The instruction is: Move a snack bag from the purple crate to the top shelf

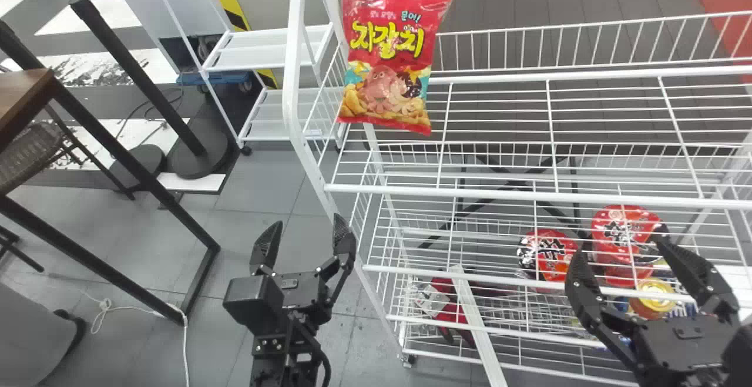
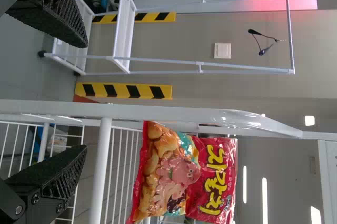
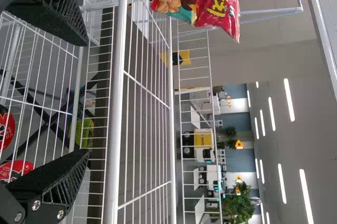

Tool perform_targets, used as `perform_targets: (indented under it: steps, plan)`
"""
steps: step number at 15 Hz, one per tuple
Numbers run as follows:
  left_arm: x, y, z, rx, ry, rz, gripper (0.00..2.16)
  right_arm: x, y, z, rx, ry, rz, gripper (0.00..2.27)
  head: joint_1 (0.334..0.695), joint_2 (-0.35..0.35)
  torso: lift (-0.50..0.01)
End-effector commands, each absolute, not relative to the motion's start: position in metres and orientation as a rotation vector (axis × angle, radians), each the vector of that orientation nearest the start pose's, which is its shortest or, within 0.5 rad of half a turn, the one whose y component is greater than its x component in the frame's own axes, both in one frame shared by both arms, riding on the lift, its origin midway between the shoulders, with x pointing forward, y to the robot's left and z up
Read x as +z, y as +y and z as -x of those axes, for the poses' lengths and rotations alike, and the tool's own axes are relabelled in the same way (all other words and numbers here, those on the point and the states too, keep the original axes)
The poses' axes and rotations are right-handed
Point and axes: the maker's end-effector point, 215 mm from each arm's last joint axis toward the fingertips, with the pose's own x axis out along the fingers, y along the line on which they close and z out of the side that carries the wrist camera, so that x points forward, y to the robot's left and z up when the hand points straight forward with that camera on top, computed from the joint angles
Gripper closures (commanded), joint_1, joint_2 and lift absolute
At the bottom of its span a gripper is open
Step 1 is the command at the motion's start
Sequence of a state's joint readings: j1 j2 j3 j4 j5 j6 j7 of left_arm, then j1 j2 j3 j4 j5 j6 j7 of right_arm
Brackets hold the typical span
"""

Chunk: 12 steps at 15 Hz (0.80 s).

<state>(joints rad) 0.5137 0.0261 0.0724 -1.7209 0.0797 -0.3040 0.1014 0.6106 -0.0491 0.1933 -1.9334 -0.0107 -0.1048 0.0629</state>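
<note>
The white wire rack (image 1: 529,195) bears a snack bag (image 1: 388,58) (upright, left end) on top — red packages (image 1: 549,252) lower.

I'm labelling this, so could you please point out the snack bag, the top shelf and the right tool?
Snack bag (image 1: 388,61): head view, middle of its front.
Top shelf (image 1: 499,194): head view, its front rail.
Right tool (image 1: 621,245): head view, midway between its fingertips.

Beyond the left edge of the top shelf (image 1: 499,194), a small white rack (image 1: 267,52) stood on grey tiled floor (image 1: 258,190); farther left was a brown table (image 1: 23,90). A pale wall (image 2: 184,37) carried a square white plate (image 2: 222,51), long ceiling lights (image 3: 288,100) glowed, and leafy plants (image 3: 239,204) stood in the distance.
</note>
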Motion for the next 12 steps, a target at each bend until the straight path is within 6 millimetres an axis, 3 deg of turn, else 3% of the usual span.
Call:
perform_targets:
  steps: [1, 12]
  plan:
    - [-0.4241, 0.3018, -0.4088, 0.179, 0.050, 0.016, 0.14, -0.4112, -0.1122, -0.3819, 0.252, 0.145, -0.072, 0.09, 0.695, 0.267, -0.089]
    - [-0.4208, 0.3017, -0.4038, 0.177, 0.044, 0.014, 0.14, -0.4079, -0.1100, -0.3802, 0.258, 0.141, -0.070, 0.09, 0.695, 0.273, -0.133]
